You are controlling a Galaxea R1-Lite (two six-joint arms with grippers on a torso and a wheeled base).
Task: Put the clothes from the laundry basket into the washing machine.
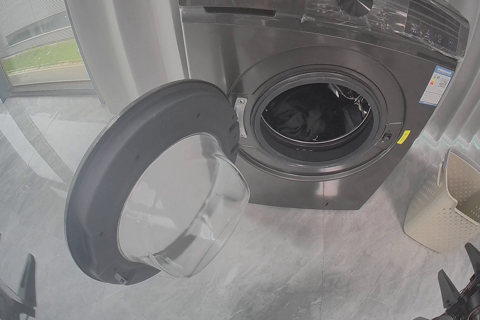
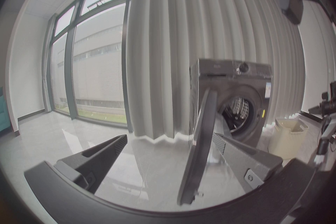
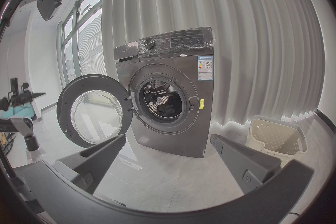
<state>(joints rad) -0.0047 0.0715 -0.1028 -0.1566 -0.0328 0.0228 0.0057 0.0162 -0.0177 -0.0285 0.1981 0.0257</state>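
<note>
washing machine (image 1: 320, 36) door (image 1: 125, 146) swung open | dark clothes (image 1: 300, 118) in drum | laundry basket (image 1: 450, 216) on floor, right of machine | left gripper (image 2: 168, 136) wide | right gripper (image 3: 168, 137) wide

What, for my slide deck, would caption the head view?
Washing machine, door open, dark clothes in its drum; laundry basket on the floor beside it.

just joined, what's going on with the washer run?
Loading looks done or nearly so. The washing machine has its door wide open, with dark clothes inside. The laundry basket stands right of the machine, no clothes visible in it. The left gripper and right gripper sit short of the machine, jaws open, holding nothing.
</note>
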